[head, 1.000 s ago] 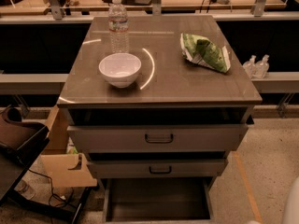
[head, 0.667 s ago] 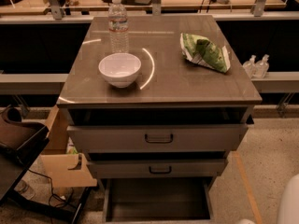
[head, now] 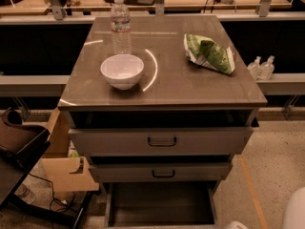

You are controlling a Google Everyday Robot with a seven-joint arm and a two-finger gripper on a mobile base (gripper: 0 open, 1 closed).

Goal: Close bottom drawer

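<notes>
The grey metal cabinet (head: 162, 87) stands in the middle of the camera view, with three drawers. The bottom drawer (head: 159, 203) is pulled far out. Its dark rectangular tray shows from above; its front and handle are cut off by the lower edge. The middle drawer (head: 162, 171) and the top drawer (head: 161, 140) stick out a little, each with a dark bar handle. Of my gripper (head: 236, 225) only a small white piece shows at the lower edge, just right of the bottom drawer. My white arm (head: 294, 210) fills the lower right corner.
On the cabinet top stand a white bowl (head: 122, 70), a clear water bottle (head: 120, 26) and a green chip bag (head: 208, 53). A cardboard box (head: 64, 168) and a dark chair (head: 19, 144) stand at the left. A bench (head: 281, 82) with small bottles (head: 261, 67) runs behind.
My white arm still shows at the lower right corner, and the white piece at the lower edge has moved a little left, towards the bottom drawer. The drawers have not moved.
</notes>
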